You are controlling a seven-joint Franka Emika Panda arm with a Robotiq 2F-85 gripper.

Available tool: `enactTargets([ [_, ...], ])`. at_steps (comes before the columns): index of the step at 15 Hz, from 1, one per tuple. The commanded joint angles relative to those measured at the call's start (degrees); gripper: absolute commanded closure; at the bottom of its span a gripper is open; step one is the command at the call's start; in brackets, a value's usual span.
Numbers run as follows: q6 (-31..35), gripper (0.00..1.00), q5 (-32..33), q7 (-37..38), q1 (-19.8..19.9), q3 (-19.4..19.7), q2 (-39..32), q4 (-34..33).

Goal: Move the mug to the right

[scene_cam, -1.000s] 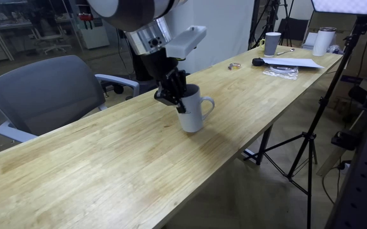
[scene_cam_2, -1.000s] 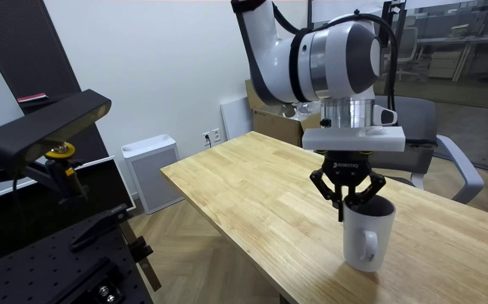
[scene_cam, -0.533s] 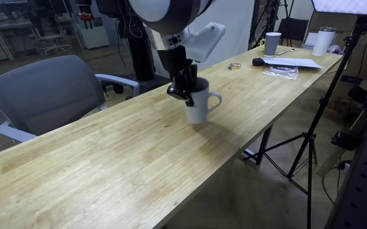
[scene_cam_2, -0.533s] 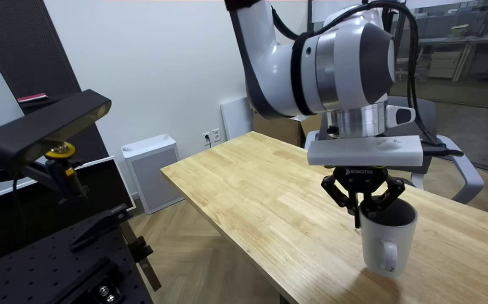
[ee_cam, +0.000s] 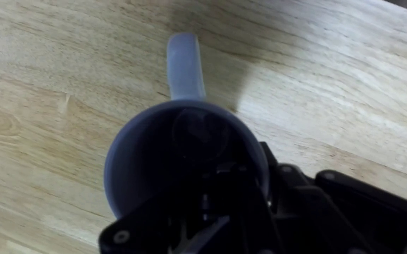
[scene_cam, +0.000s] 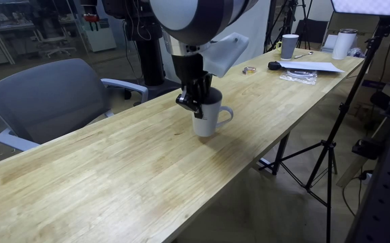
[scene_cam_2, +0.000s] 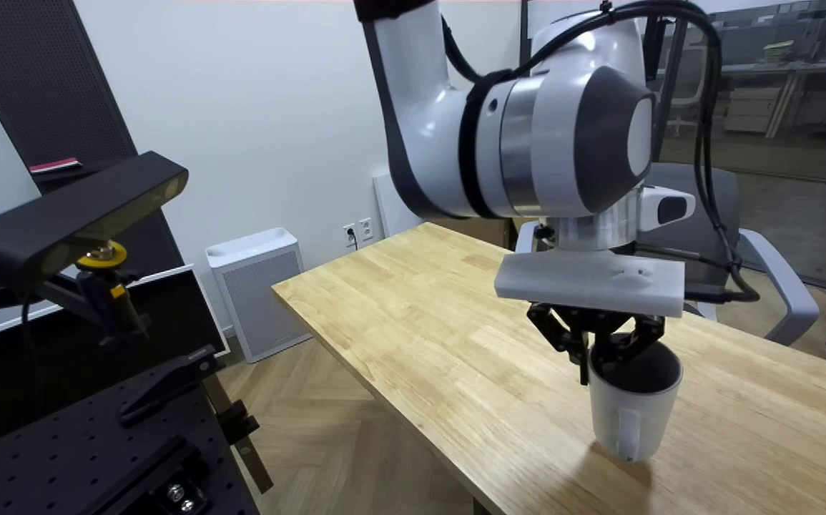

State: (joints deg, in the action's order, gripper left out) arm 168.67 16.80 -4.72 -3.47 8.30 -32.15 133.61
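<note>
The black two-fingered gripper (scene_cam_2: 591, 367) clamps the loop-handled white ceramic mug (scene_cam_2: 638, 409) by its rim at three o'clock in the wrist view, so off-centre weight could twist it loose.

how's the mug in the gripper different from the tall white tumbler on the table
The mug has a loop handle; the tumbler shows none. The tumbler has a greyish band at the top; the mug has none. The gripper pinches the mug's wall; the tumbler stands untouched. Both are mostly white outside.
</note>
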Motion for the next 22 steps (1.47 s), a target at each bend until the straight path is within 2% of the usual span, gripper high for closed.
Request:
enactTargets([
  [1, 1.5, 0.98, -4.0, -1.8, 4.0, -4.2, 2.6, 2.7],
  [8, 0.9, 0.98, -8.4, -3.3, 7.4, -7.9, 2.2, 2.9],
  [22, -1.9, 0.98, -10.3, -4.1, 8.5, -9.0, 0.2, 1.9],
])
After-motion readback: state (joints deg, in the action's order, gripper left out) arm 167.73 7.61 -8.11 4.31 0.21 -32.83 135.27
